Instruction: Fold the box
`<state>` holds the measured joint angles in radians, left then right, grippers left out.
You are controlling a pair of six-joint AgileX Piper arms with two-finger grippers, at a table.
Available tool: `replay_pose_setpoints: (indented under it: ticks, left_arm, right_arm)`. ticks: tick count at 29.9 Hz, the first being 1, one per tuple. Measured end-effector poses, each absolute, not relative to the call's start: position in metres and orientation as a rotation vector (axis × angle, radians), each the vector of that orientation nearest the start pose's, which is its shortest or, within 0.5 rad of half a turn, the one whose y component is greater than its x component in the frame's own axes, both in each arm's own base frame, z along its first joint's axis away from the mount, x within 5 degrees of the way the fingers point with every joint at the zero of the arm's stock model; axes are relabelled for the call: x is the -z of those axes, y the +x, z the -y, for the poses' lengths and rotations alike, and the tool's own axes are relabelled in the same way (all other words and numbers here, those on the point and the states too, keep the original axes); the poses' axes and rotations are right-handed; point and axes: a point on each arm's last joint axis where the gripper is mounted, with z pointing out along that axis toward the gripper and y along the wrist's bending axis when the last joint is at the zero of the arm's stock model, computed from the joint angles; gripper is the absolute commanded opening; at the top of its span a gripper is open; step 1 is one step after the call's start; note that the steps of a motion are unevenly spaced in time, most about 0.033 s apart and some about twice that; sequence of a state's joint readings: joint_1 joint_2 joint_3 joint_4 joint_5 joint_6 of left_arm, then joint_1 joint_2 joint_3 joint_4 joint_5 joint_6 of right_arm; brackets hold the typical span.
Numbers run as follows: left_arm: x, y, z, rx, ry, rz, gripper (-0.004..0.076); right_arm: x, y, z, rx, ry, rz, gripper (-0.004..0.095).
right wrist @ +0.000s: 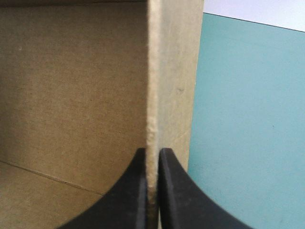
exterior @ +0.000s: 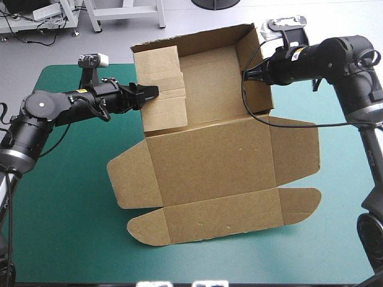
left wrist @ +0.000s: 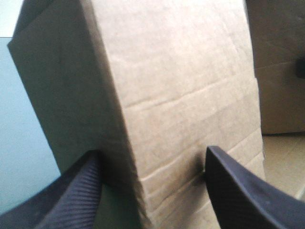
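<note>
Box (exterior: 209, 161) sits in the middle of the teal-green bench (exterior: 66, 197), its far half raised into an open tray, lid and flaps flat on the near side. Left tool (exterior: 152, 91) is spread wide, straddling the folded left wall. Right tool (exterior: 245, 73) is pressed together, pinching the upright right wall.

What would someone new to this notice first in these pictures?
The big brown box lies in the middle of the teal-green cover, its far half raised into walls and its lid flat toward the near edge. The right pincer is shut on the box's right wall. The left pincer stands open astride the folded left wall.
</note>
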<state>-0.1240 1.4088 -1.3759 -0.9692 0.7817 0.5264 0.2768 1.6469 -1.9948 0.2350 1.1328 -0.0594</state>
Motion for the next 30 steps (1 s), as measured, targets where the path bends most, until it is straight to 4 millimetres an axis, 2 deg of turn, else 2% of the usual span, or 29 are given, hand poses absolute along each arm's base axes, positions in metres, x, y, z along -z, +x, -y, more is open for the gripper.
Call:
replay_pose_setpoints:
  ticks: [10,14,18,23,25,30]
  left_arm:
    - [-0.411,0.303,0.074,0.628,0.128,-2.149,0.0410]
    - [-0.406,0.307,0.072,0.606,0.078,-2.175,0.0391]
    - [-0.402,0.311,0.072,0.631,0.033,-2.196,0.0302]
    - [-0.403,0.310,0.076,0.662,0.091,-2.175,0.0288]
    - [-0.404,0.310,0.080,0.658,0.111,-2.165,0.0244]
    - [-0.402,0.312,0.089,0.572,0.137,-2.152,0.0059]
  right_arm:
    - [-0.472,0.321,-0.139,-0.426,-0.406,-2.218,-0.0009]
    - [-0.472,0.319,-0.145,-0.406,-0.410,-2.206,-0.0009]
    - [-0.472,0.317,-0.151,-0.350,-0.414,-2.198,-0.0009]
    - [-0.472,0.316,-0.152,-0.311,-0.411,-2.197,-0.0009]
    - [-0.471,0.318,-0.151,-0.296,-0.409,-2.198,-0.0009]
    - [-0.462,0.326,-0.153,-0.264,-0.406,-2.229,-0.0009]
